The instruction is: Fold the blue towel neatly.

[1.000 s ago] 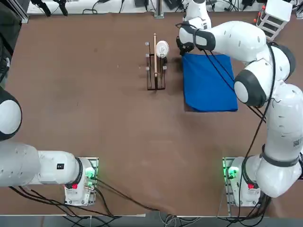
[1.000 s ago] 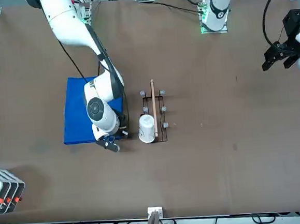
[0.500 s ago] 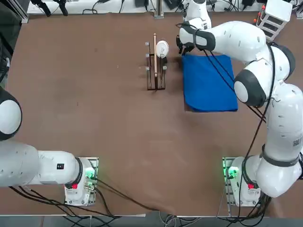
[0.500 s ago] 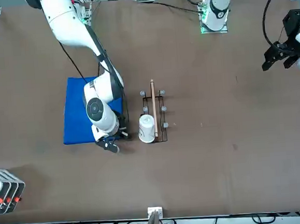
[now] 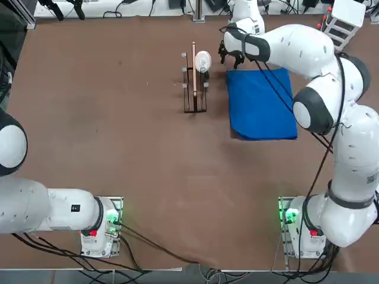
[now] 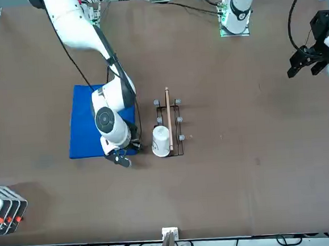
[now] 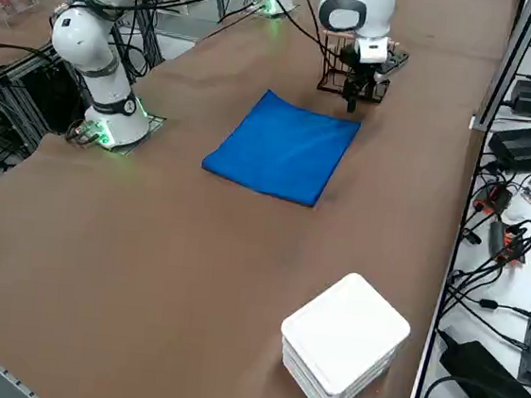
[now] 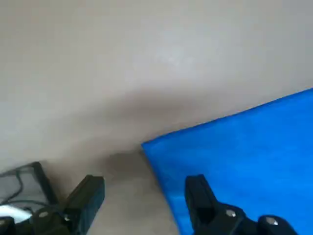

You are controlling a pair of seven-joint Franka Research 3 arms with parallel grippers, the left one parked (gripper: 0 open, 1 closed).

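Blue cloth on brown tabletop is what catches the eye from overhead: the blue towel (image 5: pixel 261 103) lies flat as a tidy rectangle in the right half of the table, its long axis running from the robot's side toward the far edge. The right gripper (image 5: pixel 230 57) hangs just past the towel's far inner corner, between that corner and the wire stand (image 5: pixel 195 83) with its white cup (image 5: pixel 203 60). The right arm reaches well forward, elbow bent out to the right, forearm crossing above the cloth's far edge.

From the front camera the towel (image 6: pixel 85 123) sits under and behind the arm's wrist, and the gripper (image 6: pixel 120 158) sits at the near corner, close beside the stand (image 6: pixel 170 125).

From the raised side camera the towel (image 7: pixel 284 147) looks flat and unfolded, with the gripper (image 7: pixel 354 96) pointing down just beyond its corner and a white box (image 7: pixel 343 342) well apart on the table.

The wrist camera settles the grip: the two fingers (image 8: pixel 201 198) stand wide apart with nothing between them, one over the towel's (image 8: pixel 244 161) corner, the other over bare table. I'd judge the corner has been let go, and any fold would have to start from this same corner.
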